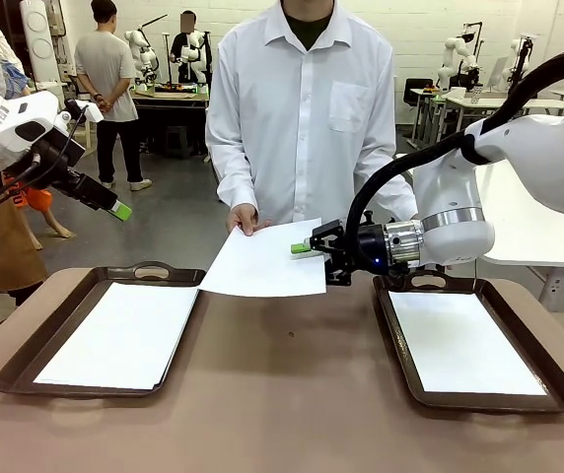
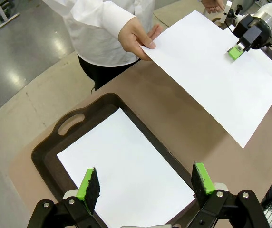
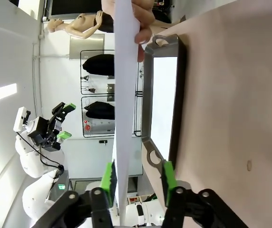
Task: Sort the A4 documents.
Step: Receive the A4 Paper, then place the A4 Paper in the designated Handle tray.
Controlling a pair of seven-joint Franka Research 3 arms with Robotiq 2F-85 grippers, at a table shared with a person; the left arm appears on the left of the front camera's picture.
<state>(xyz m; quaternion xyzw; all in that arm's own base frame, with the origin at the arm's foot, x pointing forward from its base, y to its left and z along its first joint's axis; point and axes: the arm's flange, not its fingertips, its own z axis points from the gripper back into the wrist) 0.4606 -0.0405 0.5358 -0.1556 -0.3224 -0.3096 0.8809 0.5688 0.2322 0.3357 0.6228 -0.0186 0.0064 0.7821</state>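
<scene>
A person's hand holds a white A4 document level above the table between the two trays. My right gripper reaches in from the right, its fingers on either side of that sheet's edge. One green pad is close against the paper and the other stands off it. The left wrist view shows the same sheet with the right gripper at its far edge. My left gripper hangs open, high at the left, above the left tray's document.
Two dark brown handled trays lie on the brown table: the left tray holds a white sheet, and the right tray holds another. The person stands at the far edge. Bare table lies between the trays.
</scene>
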